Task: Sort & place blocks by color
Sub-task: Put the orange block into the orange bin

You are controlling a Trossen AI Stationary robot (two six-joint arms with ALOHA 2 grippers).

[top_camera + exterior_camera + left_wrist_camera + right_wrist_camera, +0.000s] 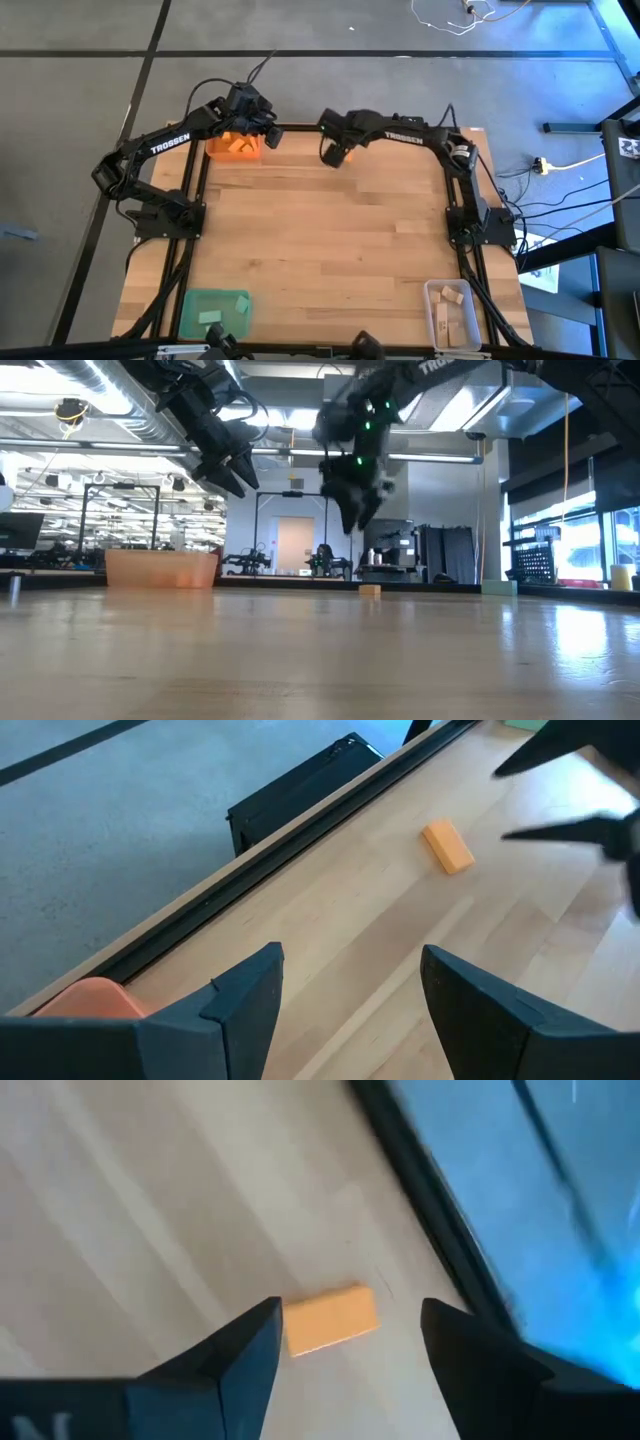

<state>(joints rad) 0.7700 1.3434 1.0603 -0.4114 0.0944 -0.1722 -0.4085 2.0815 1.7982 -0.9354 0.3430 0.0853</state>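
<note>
From above, the right claw (334, 153) hung over the far edge of the pale wooden surface (330, 250), near its middle, with the left claw (268, 135) close by at the square orange plastic tray (235, 146) in the far left corner. That tray already held orange blocks; the green tray (214, 308) at the near left corner and the clear tray (452, 312) at the near right corner held theirs.

At table height, one small orange rectangular block (370, 591) lay alone on the surface by the far edge, the right claw (350, 510) raised well above it, spread and empty.

The left wrist view showed its own fingers (240, 1010) spread, holding nothing, with the block (447, 847) lying flat farther along the far edge.

The right wrist view put the block (331, 1320) between its spread fingers (235, 1355), long side across the gap. A good pick probably called for a straight descent, turning the wrist so the pads met the long faces, then closing before lifting toward the orange tray.
</note>
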